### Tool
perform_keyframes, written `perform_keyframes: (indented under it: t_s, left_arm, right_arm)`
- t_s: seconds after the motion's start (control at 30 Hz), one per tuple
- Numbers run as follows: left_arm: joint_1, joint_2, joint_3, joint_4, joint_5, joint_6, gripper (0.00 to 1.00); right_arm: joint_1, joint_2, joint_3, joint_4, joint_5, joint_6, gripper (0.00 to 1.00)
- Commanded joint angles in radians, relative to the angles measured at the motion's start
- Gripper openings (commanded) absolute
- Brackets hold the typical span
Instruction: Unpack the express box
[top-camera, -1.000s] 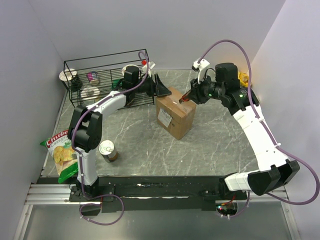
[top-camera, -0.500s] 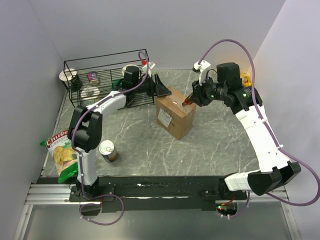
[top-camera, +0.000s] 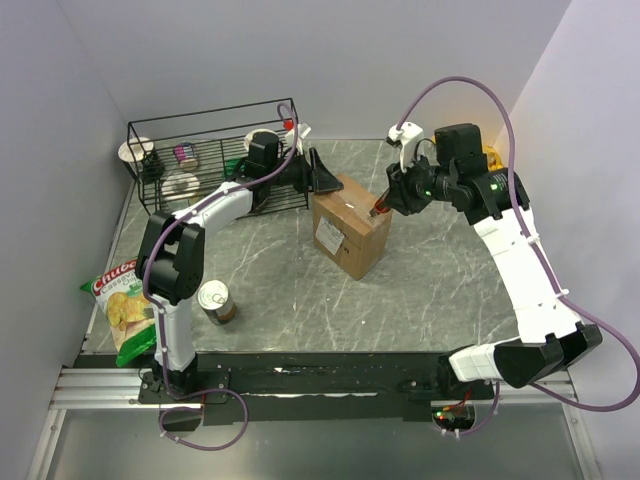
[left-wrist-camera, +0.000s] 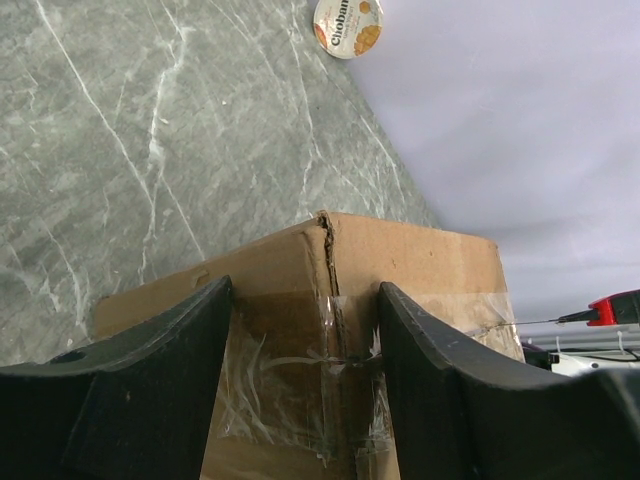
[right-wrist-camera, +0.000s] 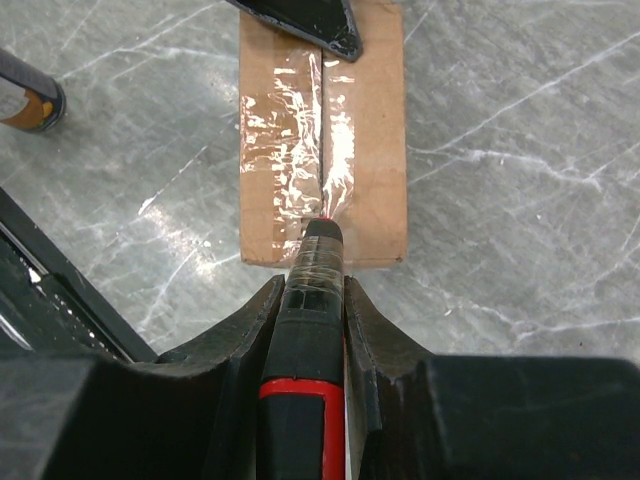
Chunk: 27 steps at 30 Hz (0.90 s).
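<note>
The express box (top-camera: 350, 228), brown cardboard with a white label on its near side, lies mid-table. Clear tape (right-wrist-camera: 300, 130) covers its top seam. My right gripper (top-camera: 387, 200) is shut on a black and red cutter (right-wrist-camera: 312, 330) whose tip touches the taped seam at the box's near end (right-wrist-camera: 325, 215). My left gripper (top-camera: 320, 178) stands open at the box's far end. Its two fingers (left-wrist-camera: 150, 390) straddle the far top edge of the box (left-wrist-camera: 400, 260) and rest against the cardboard. One left finger (right-wrist-camera: 300, 15) shows at the box's far end in the right wrist view.
A black wire basket (top-camera: 215, 150) with small items stands at the back left. A can (top-camera: 215, 300) and a chips bag (top-camera: 120, 300) lie front left. A yogurt cup (left-wrist-camera: 347, 25) sits by the back wall. Walls close in on three sides.
My right gripper has shifted slightly right with the cutter, its tip staying at the box's right top edge. The left arm and the box have not moved.
</note>
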Motion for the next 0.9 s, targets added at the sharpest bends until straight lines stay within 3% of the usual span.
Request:
perform_keyframes:
  t_s: [0.0, 0.87]
  left_arm:
    - [0.013, 0.073, -0.045, -0.199, -0.156, 0.100, 0.63]
    - [0.024, 0.099, -0.033, -0.210, -0.174, 0.107, 0.59]
  right_arm:
    - [-0.011, -0.008, 0.062, -0.132, 0.008, -0.010, 0.00]
    - [-0.043, -0.041, 0.094, -0.333, 0.029, -0.079, 0.00]
